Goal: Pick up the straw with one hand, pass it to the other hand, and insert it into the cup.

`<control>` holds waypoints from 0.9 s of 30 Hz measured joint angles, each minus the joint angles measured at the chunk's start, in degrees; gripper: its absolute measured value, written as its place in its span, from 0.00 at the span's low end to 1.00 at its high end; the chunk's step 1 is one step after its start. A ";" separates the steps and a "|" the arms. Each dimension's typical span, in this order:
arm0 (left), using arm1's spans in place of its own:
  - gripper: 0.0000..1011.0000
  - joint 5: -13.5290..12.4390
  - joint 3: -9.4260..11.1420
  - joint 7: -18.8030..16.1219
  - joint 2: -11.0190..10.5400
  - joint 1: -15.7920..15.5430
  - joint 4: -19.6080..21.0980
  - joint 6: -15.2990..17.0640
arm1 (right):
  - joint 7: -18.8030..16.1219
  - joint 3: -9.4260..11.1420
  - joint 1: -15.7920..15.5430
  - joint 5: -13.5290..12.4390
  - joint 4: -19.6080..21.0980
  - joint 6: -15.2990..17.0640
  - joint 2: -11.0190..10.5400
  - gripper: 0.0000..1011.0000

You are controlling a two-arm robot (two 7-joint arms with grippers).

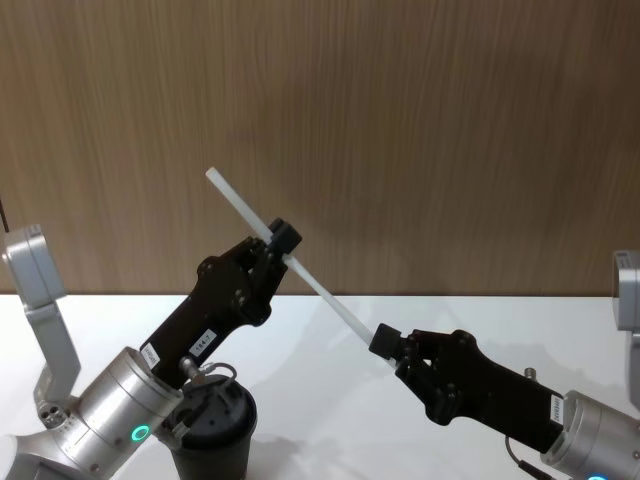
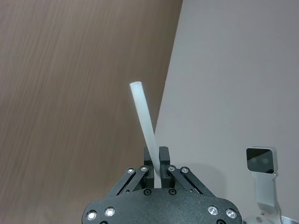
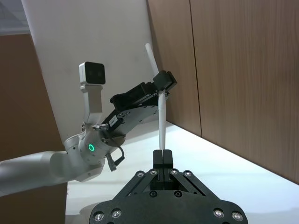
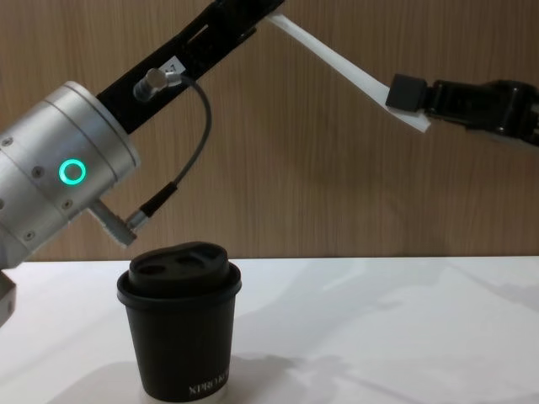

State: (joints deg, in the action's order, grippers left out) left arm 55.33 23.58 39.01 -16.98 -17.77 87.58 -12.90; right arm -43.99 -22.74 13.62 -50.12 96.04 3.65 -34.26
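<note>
The white straw (image 1: 330, 295) hangs slanted in the air above the table, held by both grippers. My left gripper (image 1: 283, 240), on the silver wrist with the green ring, is shut on the straw's upper part, and a short length sticks out beyond its fingers (image 2: 163, 158). My right gripper (image 1: 385, 342) is shut on the straw's lower end (image 3: 161, 121). The black cup (image 1: 210, 430) with its domed lid stands upright on the table under the left wrist, well below the straw (image 4: 337, 59). From the chest view the cup (image 4: 179, 328) is at lower left, with the right gripper (image 4: 408, 93) high at upper right.
A white table (image 4: 379, 320) runs up to a brown wood-panelled wall (image 1: 400, 100). The left arm's silver wrist (image 4: 67, 177) and its cable (image 4: 189, 151) hang just above the cup. White camera mounts rise from both wrists (image 1: 30, 270).
</note>
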 joint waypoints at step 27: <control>0.01 -0.90 -1.33 -2.45 -0.74 1.66 1.75 0.35 | 0.00 0.00 0.00 0.01 0.00 0.01 0.00 0.67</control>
State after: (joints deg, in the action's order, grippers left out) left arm 54.44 22.25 36.55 -17.72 -16.11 89.33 -12.55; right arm -43.99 -22.74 13.62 -50.11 96.04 3.65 -34.26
